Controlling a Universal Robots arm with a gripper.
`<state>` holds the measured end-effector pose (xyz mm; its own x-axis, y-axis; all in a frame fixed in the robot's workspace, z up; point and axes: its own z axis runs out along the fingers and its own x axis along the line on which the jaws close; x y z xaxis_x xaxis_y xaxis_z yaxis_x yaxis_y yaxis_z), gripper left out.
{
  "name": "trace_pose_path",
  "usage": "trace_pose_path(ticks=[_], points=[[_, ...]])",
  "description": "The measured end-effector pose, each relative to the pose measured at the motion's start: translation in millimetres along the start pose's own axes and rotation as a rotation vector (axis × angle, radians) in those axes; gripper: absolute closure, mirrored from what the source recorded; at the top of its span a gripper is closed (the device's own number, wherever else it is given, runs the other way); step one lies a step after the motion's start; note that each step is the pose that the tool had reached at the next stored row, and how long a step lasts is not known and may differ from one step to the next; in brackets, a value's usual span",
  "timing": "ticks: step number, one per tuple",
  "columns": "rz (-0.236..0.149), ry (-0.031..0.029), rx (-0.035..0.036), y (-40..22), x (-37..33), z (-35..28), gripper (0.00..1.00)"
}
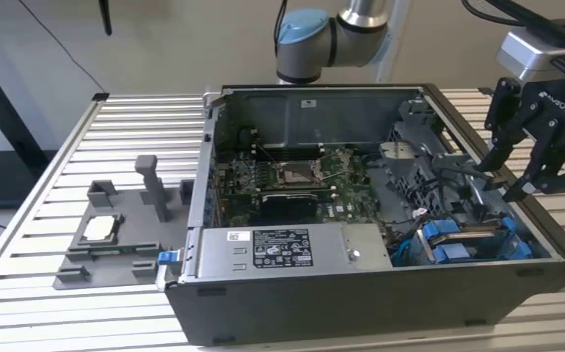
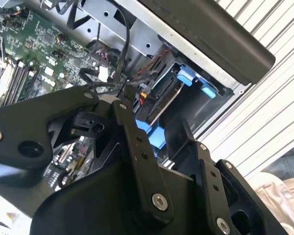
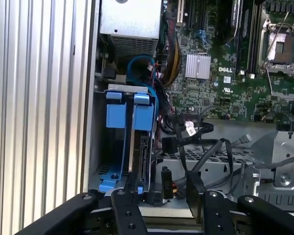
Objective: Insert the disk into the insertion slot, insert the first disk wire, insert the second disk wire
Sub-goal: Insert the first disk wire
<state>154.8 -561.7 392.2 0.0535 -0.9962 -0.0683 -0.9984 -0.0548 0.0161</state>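
In the drive bay at one corner of the open dark-grey metal computer case (image 1: 361, 308), the silver-grey disk in its bright blue plastic carrier (image 3: 130, 115) sits slotted on edge. Just beside it, the black gripper (image 3: 161, 188) hangs with fingers spread, a black cable plug (image 3: 166, 182) between them.

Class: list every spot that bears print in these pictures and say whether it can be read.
Power supply label: print too small to read.
End effector: brand mark on its body, not quoted.
Motherboard: white brand mark; chip print too small.
Cable tag: too small to read.
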Motion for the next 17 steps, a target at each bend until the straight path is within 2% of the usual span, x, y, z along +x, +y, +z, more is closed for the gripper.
trace_pose_path(ticks=[8,11,13,14,17], points=[[-0.001,-0.0001,-0.0001,0.0,0.1,0.1,0.5],[-0.001,-0.0001,-0.0001,0.0,0.1,0.1,0.68],[-0.001,0.0,-0.0001,0.0,0.1,0.1,0.68],[-0.001,-0.0001,-0.0001,0.0,0.1,0.1,0.75],[-0.001,-0.0002,-0.0002,0.3,0.1,0.2,0.75]])
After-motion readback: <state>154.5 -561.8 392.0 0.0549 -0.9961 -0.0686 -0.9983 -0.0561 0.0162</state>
